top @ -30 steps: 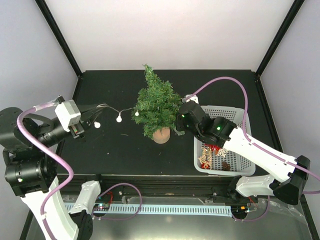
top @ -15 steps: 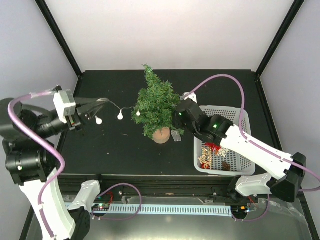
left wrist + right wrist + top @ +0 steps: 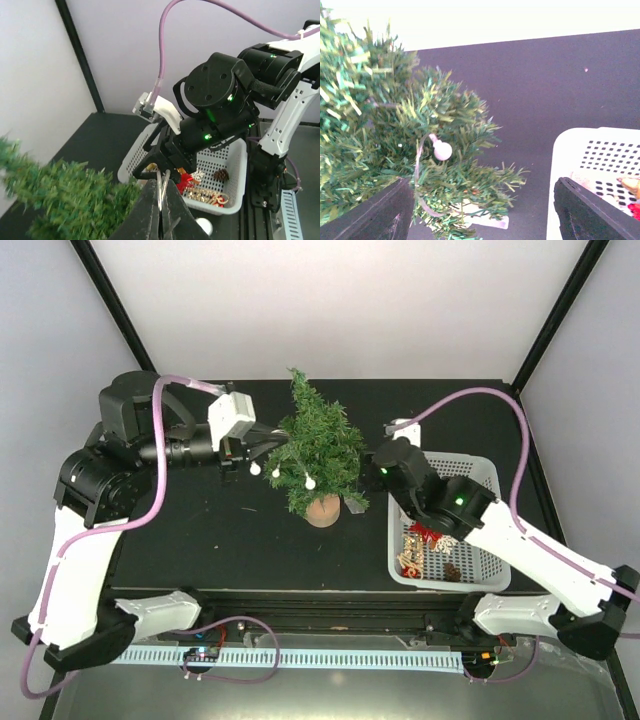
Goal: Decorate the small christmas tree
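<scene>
The small christmas tree (image 3: 315,450) stands upright on its wood disc (image 3: 322,510) mid-table. A thin wire light string with white bulbs (image 3: 310,483) drapes across its front. My left gripper (image 3: 270,440) sits at the tree's left side, shut on the string's wire (image 3: 162,187). My right gripper (image 3: 372,482) is at the tree's right, open, with nothing between its fingers (image 3: 375,215). In the right wrist view one bulb (image 3: 442,150) hangs on the branches (image 3: 395,135). The left wrist view shows the tree (image 3: 60,200) at the lower left.
A white perforated basket (image 3: 478,472) at the right holds a pinecone, a red ornament and gold ornaments (image 3: 412,560). It also shows as the basket (image 3: 235,150) and the basket (image 3: 592,145). A small clear piece (image 3: 352,506) lies by the tree's base.
My left arm swung from the far left over to the tree, carrying the string, so the bulbs now lie on the branches. My right gripper opened and drew back slightly to the right.
</scene>
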Tool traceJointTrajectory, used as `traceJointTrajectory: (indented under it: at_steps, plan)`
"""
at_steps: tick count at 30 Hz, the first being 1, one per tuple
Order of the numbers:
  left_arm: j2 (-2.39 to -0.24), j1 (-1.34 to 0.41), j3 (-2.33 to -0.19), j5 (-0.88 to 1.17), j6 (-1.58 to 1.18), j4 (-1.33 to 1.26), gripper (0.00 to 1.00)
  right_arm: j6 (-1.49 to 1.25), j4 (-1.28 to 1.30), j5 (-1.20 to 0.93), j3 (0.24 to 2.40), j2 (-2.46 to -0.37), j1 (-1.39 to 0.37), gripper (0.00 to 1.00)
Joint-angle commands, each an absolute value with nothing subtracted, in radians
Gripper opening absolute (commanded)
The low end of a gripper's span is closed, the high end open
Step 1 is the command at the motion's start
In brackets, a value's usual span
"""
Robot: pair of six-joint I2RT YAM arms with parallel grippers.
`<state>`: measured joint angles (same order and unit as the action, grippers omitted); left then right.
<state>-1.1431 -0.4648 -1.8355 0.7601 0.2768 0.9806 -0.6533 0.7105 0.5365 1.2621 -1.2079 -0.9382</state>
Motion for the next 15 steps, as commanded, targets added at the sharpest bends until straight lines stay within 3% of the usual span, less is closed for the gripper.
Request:
traceJointTrajectory:
  at_steps: [1,10,15]
  plan:
    - [-1.197,-0.609,-1.974,0.592,0.356,1.067,0.01,-0.669,0.730,0.672,1.246,-1.127,-0.941,0.77]
    - [-1.426,-0.891,-2.282,0.304,0.519,1.179,0.02,-0.669,0.715,0.711,1.208,-1.074,-0.917,0.78]
    - [-1.452,-0.986,-2.310,0.145,0.619,1.114,0.02,-0.668,0.700,0.700,1.191,-1.081,-0.905,0.78]
